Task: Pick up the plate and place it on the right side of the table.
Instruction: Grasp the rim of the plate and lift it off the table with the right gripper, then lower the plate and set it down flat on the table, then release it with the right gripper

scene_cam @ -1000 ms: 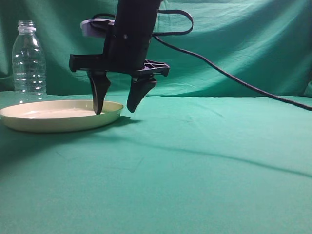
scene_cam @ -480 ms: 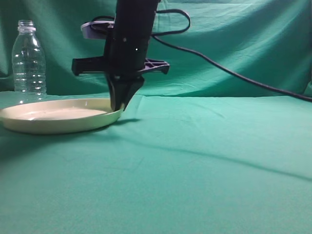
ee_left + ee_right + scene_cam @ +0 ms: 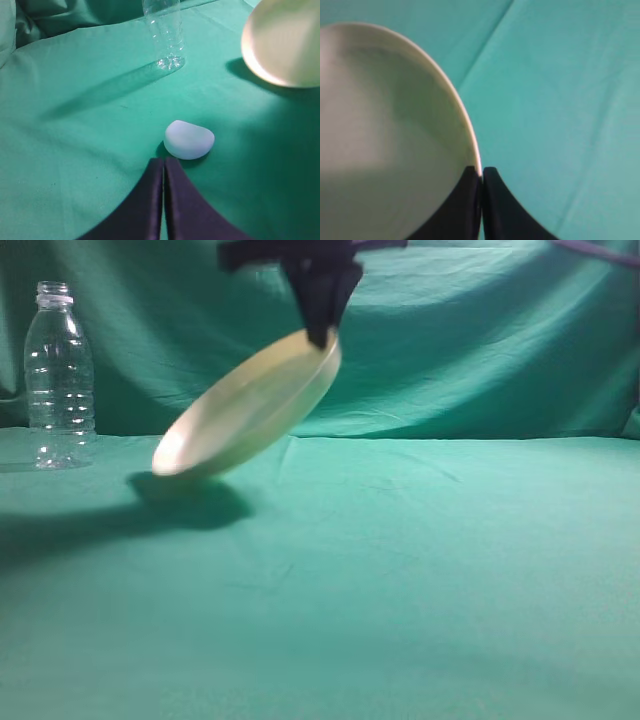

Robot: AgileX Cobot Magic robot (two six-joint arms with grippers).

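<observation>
The tabletop (image 3: 450,570) is lying open to the right. Above its left half, the plate (image 3: 250,405) is being held clear of the cloth, tilted, hanging down and leftward from the right end effector (image 3: 322,332), which is clamped on its upper right rim. The left end effector (image 3: 163,167) is being kept closed, empty, near a pale lump (image 3: 189,139).

pale cream plate (image 3: 250,405) hangs steeply tilted above the green table (image 3: 420,570), rim pinched at top.

Plate (image 3: 250,405) aloft, seemingly right of bottle (image 3: 59,375)
</observation>
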